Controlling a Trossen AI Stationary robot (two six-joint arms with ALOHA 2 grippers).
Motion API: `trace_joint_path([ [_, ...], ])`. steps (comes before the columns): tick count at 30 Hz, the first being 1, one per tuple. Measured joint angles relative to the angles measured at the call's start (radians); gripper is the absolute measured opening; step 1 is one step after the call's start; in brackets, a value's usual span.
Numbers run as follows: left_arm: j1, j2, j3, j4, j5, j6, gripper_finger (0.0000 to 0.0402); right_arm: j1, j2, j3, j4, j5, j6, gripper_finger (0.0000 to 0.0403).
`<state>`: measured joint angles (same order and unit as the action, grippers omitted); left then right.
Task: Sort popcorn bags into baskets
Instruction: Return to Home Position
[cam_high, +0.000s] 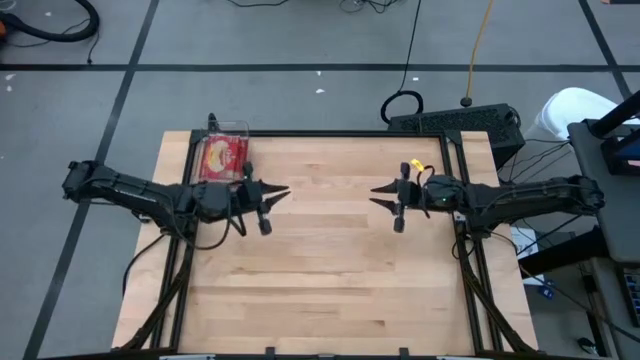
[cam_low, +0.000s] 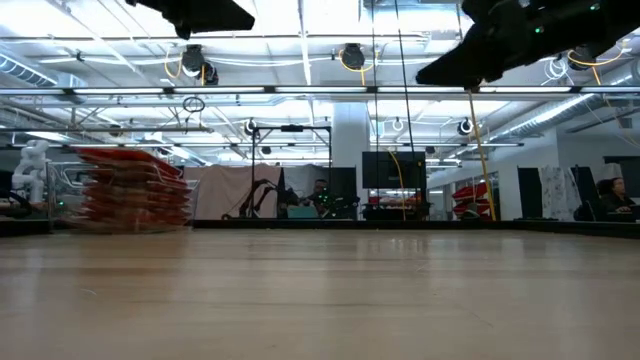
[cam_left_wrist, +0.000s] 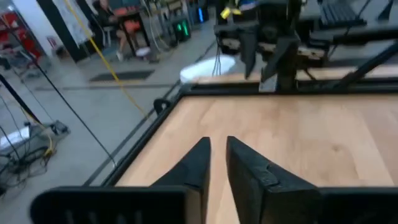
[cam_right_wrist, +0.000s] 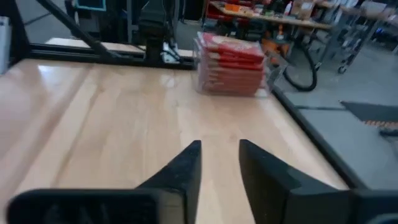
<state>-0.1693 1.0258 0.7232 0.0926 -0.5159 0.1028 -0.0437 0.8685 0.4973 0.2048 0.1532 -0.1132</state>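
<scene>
A clear basket stands at the table's far left corner. It holds a stack of red popcorn bags, which also shows in the right wrist view and the low view. My left gripper hovers above the table to the right of the basket, level and pointing toward the right edge. Its fingers stand a narrow gap apart with nothing between them. My right gripper faces it from the right at about the same height, open and empty.
Bare wooden tabletop lies under and between the two grippers. A dark metal frame runs along the table's edges. A black box with cables sits beyond the far right corner. A seated person shows in the room behind.
</scene>
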Motion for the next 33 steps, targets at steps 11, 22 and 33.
trace_joint_path([
  [11,-0.044,0.0,-0.149,0.17,0.028,-0.045,0.0007,0.089,-0.101,0.0,-0.129,0.0,0.023,0.0009],
  [22,-0.06,0.0,-0.381,0.506,0.248,-0.083,0.0004,0.092,-0.147,-0.016,-0.199,-0.001,-0.03,0.0003],
  [33,-0.059,0.0,-0.536,0.681,0.302,-0.071,0.0004,0.091,-0.276,-0.259,-0.011,0.0,0.006,0.0001],
])
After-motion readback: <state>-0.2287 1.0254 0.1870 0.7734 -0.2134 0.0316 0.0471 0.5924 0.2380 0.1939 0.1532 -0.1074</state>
